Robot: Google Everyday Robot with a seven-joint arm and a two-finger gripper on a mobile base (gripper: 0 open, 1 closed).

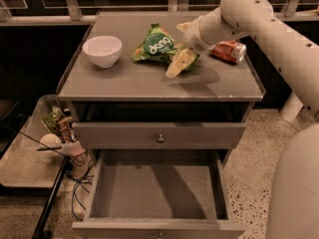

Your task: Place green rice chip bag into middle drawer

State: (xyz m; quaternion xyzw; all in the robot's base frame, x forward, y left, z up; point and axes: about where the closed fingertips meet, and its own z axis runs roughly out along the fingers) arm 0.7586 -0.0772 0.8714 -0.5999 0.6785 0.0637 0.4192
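Note:
The green rice chip bag (155, 46) lies on the cabinet top (124, 81), light green with a dark round logo. My gripper (179, 47) is at the bag's right edge, just above the top. Its cream fingers (178, 63) stand apart, one at the bag's near right corner and one at the far side. The gripper is open and the bag rests flat on the top. The middle drawer (102, 183) is pulled out below and in front, and its grey floor holds nothing.
A white bowl (102, 50) stands at the left of the top. An orange-red soda can (229, 51) lies on its side behind my wrist at the right. A closed drawer front with a knob (160, 138) sits above the open drawer. Clutter and cables lie on the floor at the left (60, 138).

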